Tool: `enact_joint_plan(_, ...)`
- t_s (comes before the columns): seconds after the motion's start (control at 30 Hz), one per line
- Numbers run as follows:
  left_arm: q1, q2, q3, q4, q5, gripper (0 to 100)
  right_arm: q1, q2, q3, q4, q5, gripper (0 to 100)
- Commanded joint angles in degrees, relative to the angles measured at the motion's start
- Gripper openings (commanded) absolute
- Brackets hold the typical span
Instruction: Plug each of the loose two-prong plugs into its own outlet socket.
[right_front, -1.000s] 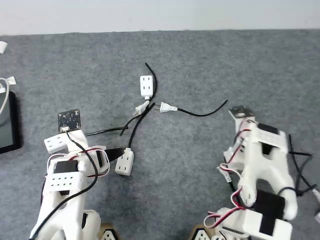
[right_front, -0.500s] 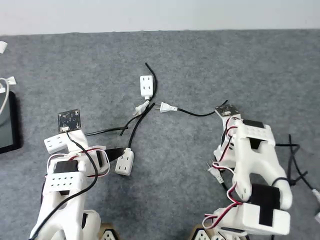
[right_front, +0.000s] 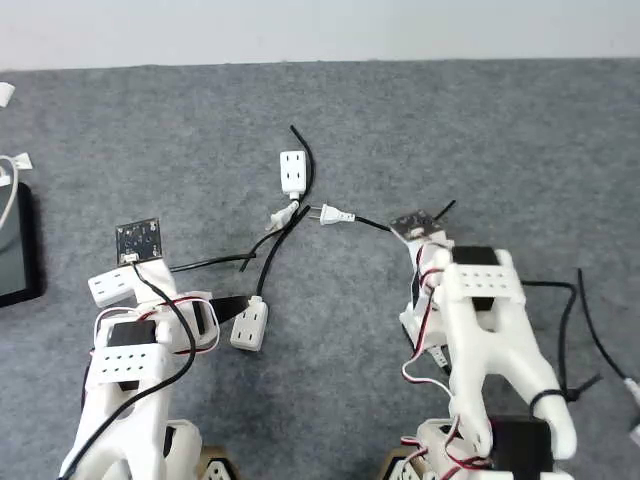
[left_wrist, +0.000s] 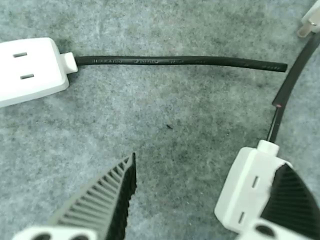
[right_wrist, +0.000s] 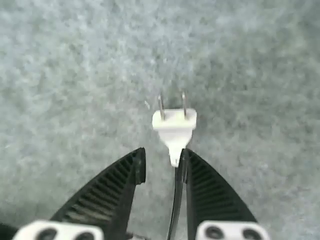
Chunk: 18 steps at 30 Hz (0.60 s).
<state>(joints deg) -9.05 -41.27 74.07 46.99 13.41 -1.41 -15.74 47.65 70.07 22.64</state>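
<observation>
A white two-prong plug (right_front: 336, 214) lies mid-table on a black cord; a second plug (right_front: 283, 216) lies just left of it among crossing cords. One white socket (right_front: 292, 172) sits behind them, another socket (right_front: 250, 325) in front. A third socket (right_front: 110, 285) lies by the left arm. My right gripper (right_wrist: 164, 152) is part open at another plug, nearer the front, its fingers (right_wrist: 131, 172) either side of the cord, prongs pointing away. My left gripper (left_wrist: 205, 170) is wide open, one finger (left_wrist: 290, 192) over the near socket (left_wrist: 250, 192). The third socket (left_wrist: 30, 70) lies beyond.
A dark flat device (right_front: 15, 245) with a white cable lies at the table's left edge. Small white scraps (right_front: 5, 95) sit at the far left. The grey mat (right_front: 520, 130) is bare at the back right. Loose black wires (right_front: 585, 310) trail beside the right arm.
The right arm has swung left across the table and now sits over the cord right behind a plug nearer the front. The left arm, plugs and sockets have not moved.
</observation>
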Motion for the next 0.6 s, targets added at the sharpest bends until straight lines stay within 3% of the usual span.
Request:
enact_joint_plan(0.0, -0.4, -1.1, -0.4, -1.3, -2.1, 38, 1.0, -2.3, 2.5, -6.9, 0.1, 10.6)
enact_joint_plan(0.27, -0.4, -1.1, -0.4, -1.1, -2.4, 38, 1.0, 3.8, 2.5, -12.3, 2.7, 10.6)
enact_joint_plan(0.57, -0.4, -1.1, -0.4, -1.1, -2.5, 38, 1.4, 17.0, -9.7, -5.0, 2.7, 10.0)
